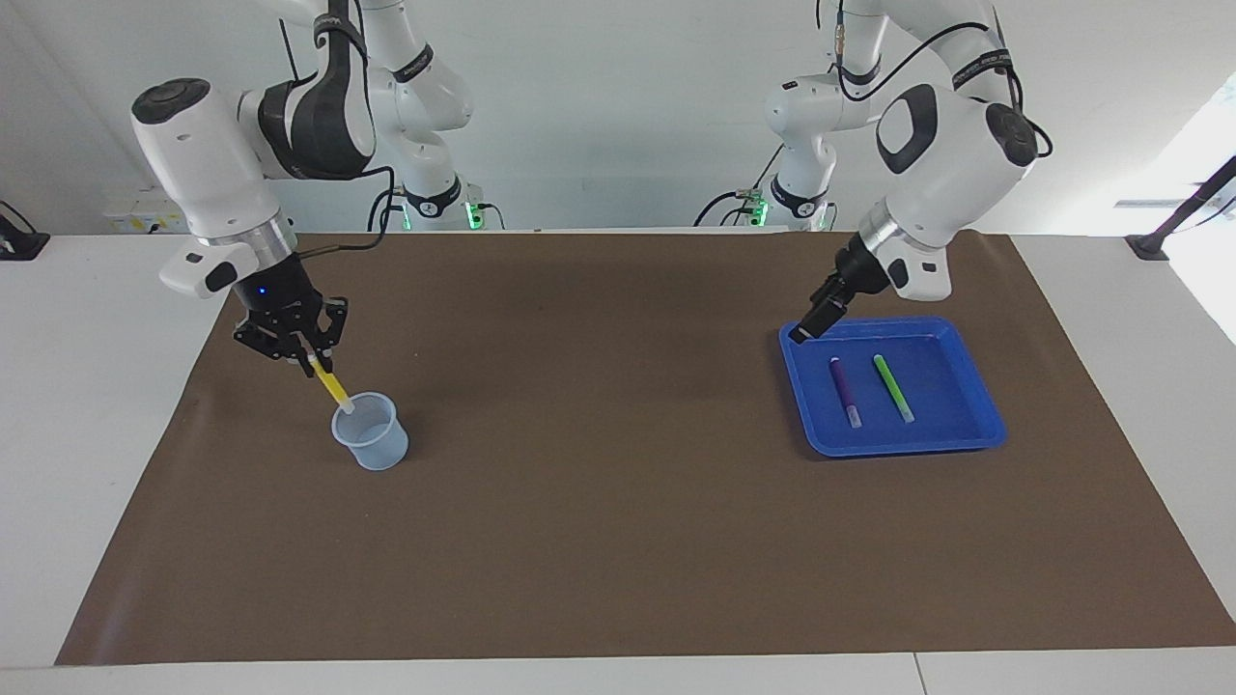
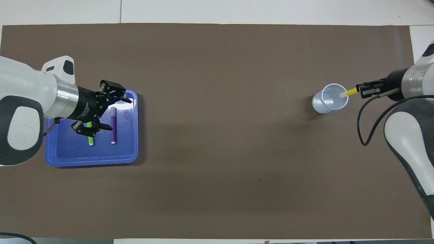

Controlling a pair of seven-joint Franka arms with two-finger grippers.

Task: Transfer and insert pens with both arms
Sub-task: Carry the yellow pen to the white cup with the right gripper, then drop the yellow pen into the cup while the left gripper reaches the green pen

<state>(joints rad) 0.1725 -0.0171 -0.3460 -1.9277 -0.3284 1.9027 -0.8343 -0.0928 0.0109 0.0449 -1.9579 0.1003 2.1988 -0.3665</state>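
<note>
Facing view, left of frame: the right gripper [image 1: 314, 359] pinches the yellow pen [image 1: 333, 386], its tip at the cup [image 1: 370, 431] rim; it should stand straighter before release.

Overhead view, left of frame: the left gripper [image 2: 107, 113] hangs spread over the tray [image 2: 127, 157] with the green pen [image 2: 91, 139] and the purple pen [image 2: 113, 125].

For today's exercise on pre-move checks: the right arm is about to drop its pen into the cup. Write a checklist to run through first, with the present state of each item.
1. Right gripper shut on the slim yellow marker pen: ok.
2. Pen's whitish tip at the rim of the translucent plastic cup: ok.
3. Pen upright: not ok, tilted.
4. Cup standing upright on the brown mat: ok.
5. Left gripper open over the blue plastic tray: ok.
6. Purple pen and green pen lie apart in the tray: ok.
</note>
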